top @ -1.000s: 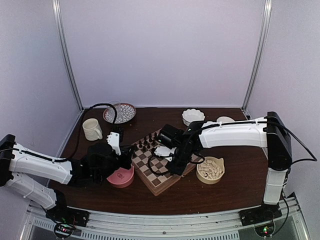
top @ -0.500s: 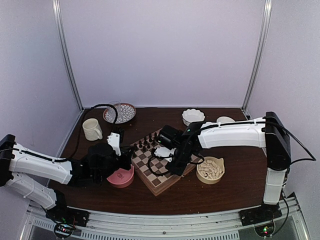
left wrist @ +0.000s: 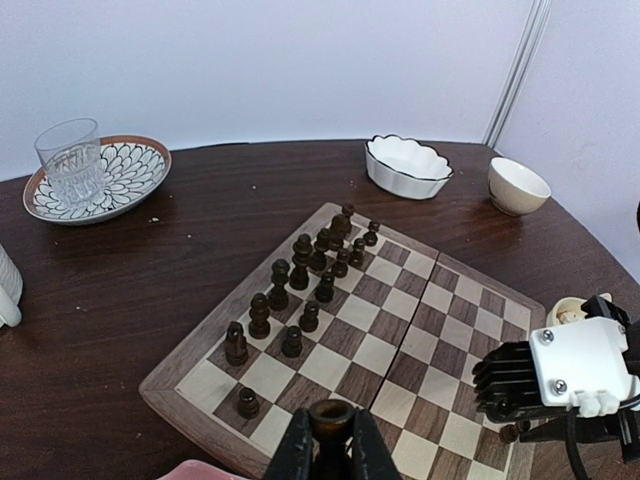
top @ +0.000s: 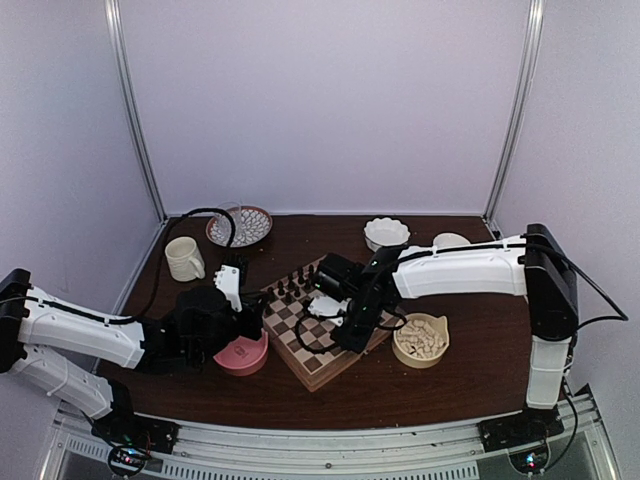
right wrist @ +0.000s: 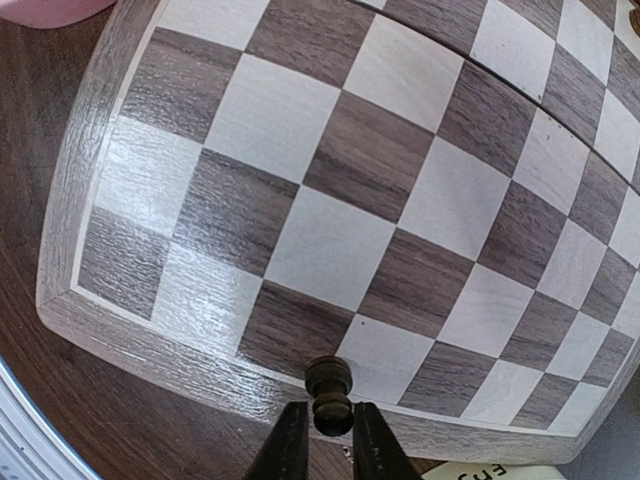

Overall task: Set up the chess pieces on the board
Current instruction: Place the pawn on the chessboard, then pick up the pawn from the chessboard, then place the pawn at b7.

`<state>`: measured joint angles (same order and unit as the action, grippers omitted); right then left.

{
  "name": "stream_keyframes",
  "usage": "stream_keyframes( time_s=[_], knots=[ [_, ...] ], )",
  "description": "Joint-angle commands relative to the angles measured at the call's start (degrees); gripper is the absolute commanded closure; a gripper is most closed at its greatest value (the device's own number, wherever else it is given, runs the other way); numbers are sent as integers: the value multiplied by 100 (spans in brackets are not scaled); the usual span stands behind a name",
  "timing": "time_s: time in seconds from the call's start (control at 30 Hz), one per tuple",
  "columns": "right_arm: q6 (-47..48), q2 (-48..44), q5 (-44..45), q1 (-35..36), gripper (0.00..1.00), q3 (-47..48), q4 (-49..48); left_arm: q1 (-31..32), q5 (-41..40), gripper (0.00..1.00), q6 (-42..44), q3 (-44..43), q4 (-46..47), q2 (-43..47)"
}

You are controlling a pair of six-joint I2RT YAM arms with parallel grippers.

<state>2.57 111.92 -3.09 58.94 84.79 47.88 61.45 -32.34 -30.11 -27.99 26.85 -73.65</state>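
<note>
Right tool has stayed in place over the board [right wrist: 75, 200] vs a sec ago; left arm hasn't budged. Right tool [right wrist: 328, 428] is nearly closed, fingertips pinching a dark pawn [right wrist: 328, 385] upright, low over the squares right by the tan border. Left tool [left wrist: 330, 440] is clamped almost shut on another dark piece [left wrist: 331, 414], at the board's near edge, beside the pink bowl [top: 240, 356]. Further out, dark pieces [left wrist: 279, 285] stand in two rows along the far-left side. A tan bowl [top: 420, 340] of cream pieces sits beside the board on the bench [top: 470, 370]. Risks, imo: pawn is so near the edge that a skewed release could tip it off onto the bench. Both wrists crowd the board, so a careless swing could clip standing pieces.
</note>
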Motion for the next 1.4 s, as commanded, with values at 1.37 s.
stream_keyframes(
  time_s=[1.37],
  knots=[
    [-48, 1735, 349, -31, 99, 3154, -511, -347, -950, 100, -1637, 217, -870, 656]
  ],
)
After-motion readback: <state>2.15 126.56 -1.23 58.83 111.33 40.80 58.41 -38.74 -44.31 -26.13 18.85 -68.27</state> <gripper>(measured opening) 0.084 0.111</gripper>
